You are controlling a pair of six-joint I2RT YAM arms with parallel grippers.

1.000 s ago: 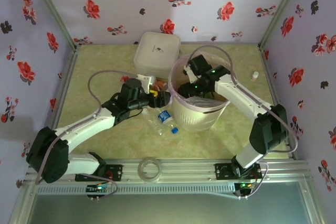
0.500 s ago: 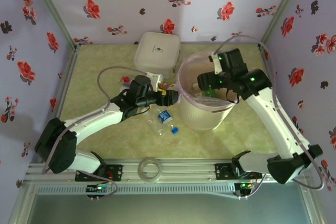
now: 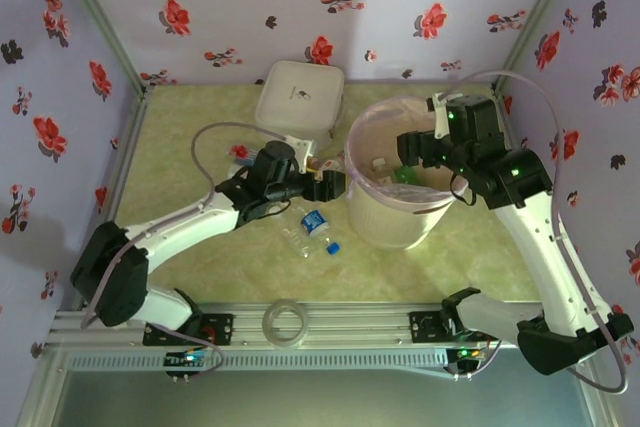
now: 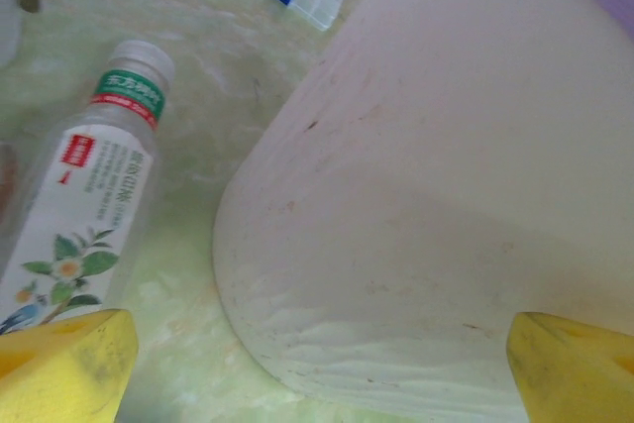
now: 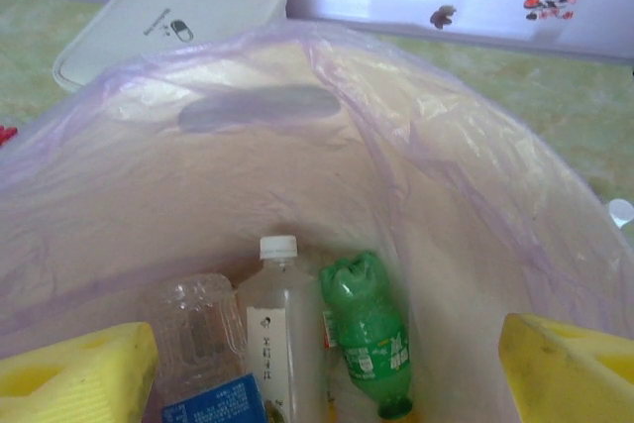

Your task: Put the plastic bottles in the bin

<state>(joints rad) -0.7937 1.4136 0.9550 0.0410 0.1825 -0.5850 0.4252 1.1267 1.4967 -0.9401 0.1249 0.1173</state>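
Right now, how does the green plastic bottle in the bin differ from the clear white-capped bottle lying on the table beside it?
The green plastic bottle sits inside the pink-lined cream bin; the clear white-capped bottle lies on the green table outside it. The green one is tinted and crumpled; the clear one looks undented. Both are labelled plastic bottles.

Top camera overhead, left wrist close beside bin (image 3: 385, 227), right wrist above it
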